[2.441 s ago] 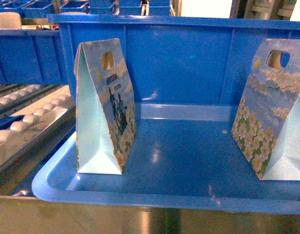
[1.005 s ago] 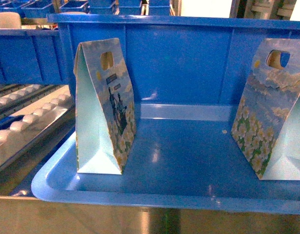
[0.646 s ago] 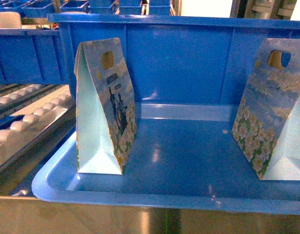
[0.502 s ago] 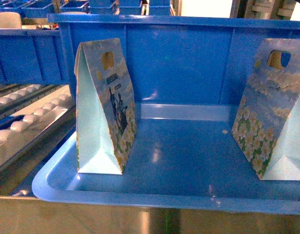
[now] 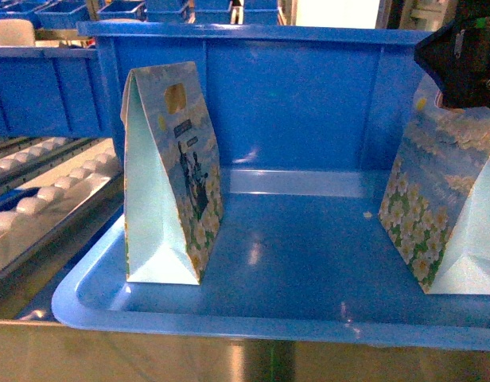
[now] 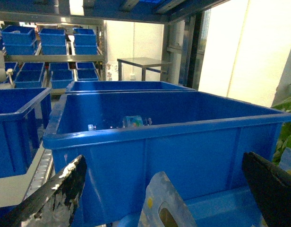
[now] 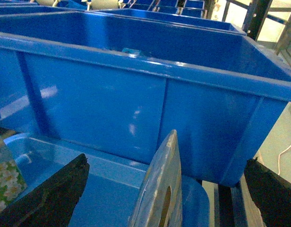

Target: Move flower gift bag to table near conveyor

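Straddling a glossy paper gift bag (image 7: 157, 189), right pincer (image 7: 159, 189) spread wide, left pincer (image 6: 164, 194) seemingly likewise.

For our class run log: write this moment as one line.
right gripper: open, over right gift bag top | left gripper: open, above left gift bag | both bags upright in blue tray

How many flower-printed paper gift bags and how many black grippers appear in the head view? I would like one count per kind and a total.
Flower-printed paper gift bags: 2, left and right
Black grippers: 1, the right gripper
Total: 3
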